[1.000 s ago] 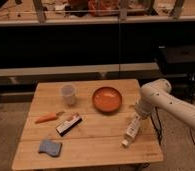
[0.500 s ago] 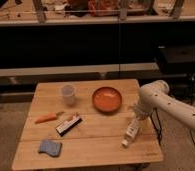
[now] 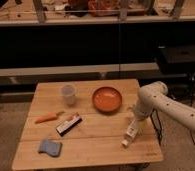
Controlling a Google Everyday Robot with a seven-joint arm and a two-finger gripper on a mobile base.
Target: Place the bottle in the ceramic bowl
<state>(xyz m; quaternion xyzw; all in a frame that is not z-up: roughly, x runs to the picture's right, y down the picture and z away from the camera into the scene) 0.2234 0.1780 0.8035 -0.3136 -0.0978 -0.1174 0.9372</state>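
The small white bottle (image 3: 131, 131) lies on its side on the wooden table (image 3: 96, 147), near the right edge, cap end toward the front. The orange-red ceramic bowl (image 3: 107, 99) stands empty at the table's middle back, up and left of the bottle. My gripper (image 3: 138, 119) hangs from the white arm that comes in from the right. It is still above the bottle's far end, right of the bowl's rim.
A translucent white cup (image 3: 68, 94) stands left of the bowl. An orange carrot (image 3: 47, 118), a black-and-white flat box (image 3: 68, 125) and a blue sponge (image 3: 50, 146) lie on the left half. Dark shelves stand behind the table.
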